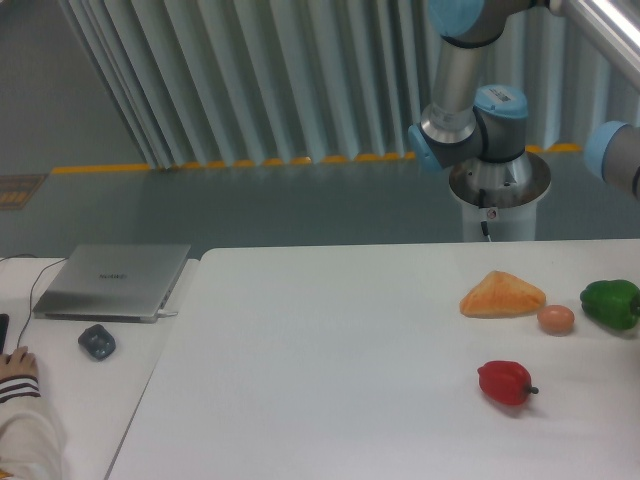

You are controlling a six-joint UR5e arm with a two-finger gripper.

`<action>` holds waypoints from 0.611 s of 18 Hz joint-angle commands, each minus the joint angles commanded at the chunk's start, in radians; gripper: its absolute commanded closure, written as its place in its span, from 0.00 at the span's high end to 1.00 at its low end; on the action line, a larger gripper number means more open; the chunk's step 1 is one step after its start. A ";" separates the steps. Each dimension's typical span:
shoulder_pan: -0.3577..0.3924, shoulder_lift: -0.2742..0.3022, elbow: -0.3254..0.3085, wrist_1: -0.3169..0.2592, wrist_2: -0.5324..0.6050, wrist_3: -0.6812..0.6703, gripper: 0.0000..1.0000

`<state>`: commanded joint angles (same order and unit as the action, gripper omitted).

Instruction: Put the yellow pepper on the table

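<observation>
No legible text anywhere: only a faint, unreadable logo on the lid of the silver laptop (112, 280) and a small blurred label on the blue joint cap of the robot arm (499, 98).

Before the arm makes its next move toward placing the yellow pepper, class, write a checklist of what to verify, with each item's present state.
1. Yellow pepper in view: not ok, none visible.
2. Gripper in view: not ok, out of frame.
3. Gripper holding anything: cannot tell.
4. Free space on the table: ok, left half bare.
5. Red pepper, green pepper, egg and bread lying apart from that space: ok.
6. Person's hand off the table: ok, on the side desk.
</observation>
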<state>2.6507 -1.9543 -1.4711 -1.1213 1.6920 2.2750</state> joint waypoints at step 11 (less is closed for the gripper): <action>-0.040 -0.008 -0.021 0.072 0.046 -0.216 1.00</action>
<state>2.6109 -1.9619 -1.4925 -1.0495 1.7379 2.0586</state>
